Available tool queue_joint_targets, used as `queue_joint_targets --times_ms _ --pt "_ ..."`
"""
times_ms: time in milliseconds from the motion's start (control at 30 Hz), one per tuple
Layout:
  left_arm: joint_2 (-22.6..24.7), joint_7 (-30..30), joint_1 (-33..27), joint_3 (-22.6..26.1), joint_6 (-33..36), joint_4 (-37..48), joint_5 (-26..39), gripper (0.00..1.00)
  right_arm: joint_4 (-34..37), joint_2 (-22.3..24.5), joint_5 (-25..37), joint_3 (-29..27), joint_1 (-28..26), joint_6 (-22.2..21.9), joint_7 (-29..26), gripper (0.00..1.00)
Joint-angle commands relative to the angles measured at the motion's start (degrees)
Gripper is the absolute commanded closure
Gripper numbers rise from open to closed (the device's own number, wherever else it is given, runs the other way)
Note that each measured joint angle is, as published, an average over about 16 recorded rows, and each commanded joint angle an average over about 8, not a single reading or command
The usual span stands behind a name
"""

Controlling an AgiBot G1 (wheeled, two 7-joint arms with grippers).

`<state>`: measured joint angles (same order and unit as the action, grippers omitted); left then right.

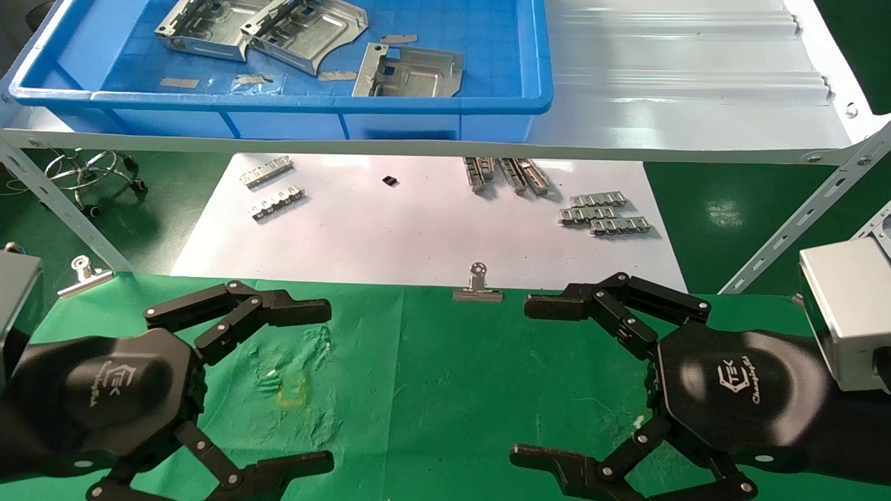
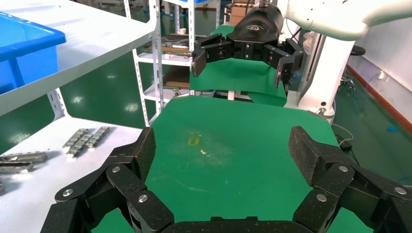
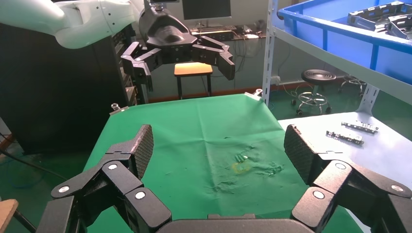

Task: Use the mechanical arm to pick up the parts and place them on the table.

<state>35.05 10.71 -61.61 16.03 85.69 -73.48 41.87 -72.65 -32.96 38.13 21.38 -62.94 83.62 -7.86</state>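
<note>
Three silvery sheet-metal parts lie in a blue bin on the shelf at the back: one at the far left (image 1: 202,24), one beside it (image 1: 306,31), one nearer the bin's front wall (image 1: 411,69). My left gripper (image 1: 324,386) is open and empty, low over the left of the green-cloth table (image 1: 431,390). My right gripper (image 1: 525,381) is open and empty over the right of the table, facing the left one. The left wrist view shows my left gripper (image 2: 223,150) wide open over bare cloth. The right wrist view shows the same for my right gripper (image 3: 219,148).
The blue bin (image 1: 278,104) stands on a ribbed silvery shelf (image 1: 696,76) above a white sheet (image 1: 418,229) with small toothed strips (image 1: 604,212). Thin grey slips (image 1: 179,83) lie in the bin. A binder clip (image 1: 477,285) grips the cloth's far edge. Slanted shelf braces (image 1: 800,216) stand on both sides.
</note>
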Motion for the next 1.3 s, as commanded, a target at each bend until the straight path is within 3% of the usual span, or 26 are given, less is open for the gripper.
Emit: queue_joint_targets --times_ms 33,433,700,1000,1300 --pt "0.0 0.0 0.0 0.0 0.0 0.0 0.0 0.00 0.0 0.0 0.0 0.0 0.0 0.0 0.0 0.00" --pt "0.0 0.0 0.0 0.0 0.0 0.0 0.0 0.00 0.0 0.0 0.0 0.0 0.0 0.0 0.0 0.01" --pt "0.0 0.0 0.0 0.0 0.0 0.0 0.0 0.00 0.0 0.0 0.0 0.0 0.0 0.0 0.0 0.99" --pt "1.0 0.2 -1.4 -0.3 -1.7 0.6 0.0 0.00 0.0 0.0 0.0 0.0 0.0 0.0 0.0 1.00" --pt "4.8 2.9 -7.4 -0.2 -8.8 4.0 1.8 0.00 0.0 0.0 0.0 0.0 0.0 0.0 0.0 1.00"
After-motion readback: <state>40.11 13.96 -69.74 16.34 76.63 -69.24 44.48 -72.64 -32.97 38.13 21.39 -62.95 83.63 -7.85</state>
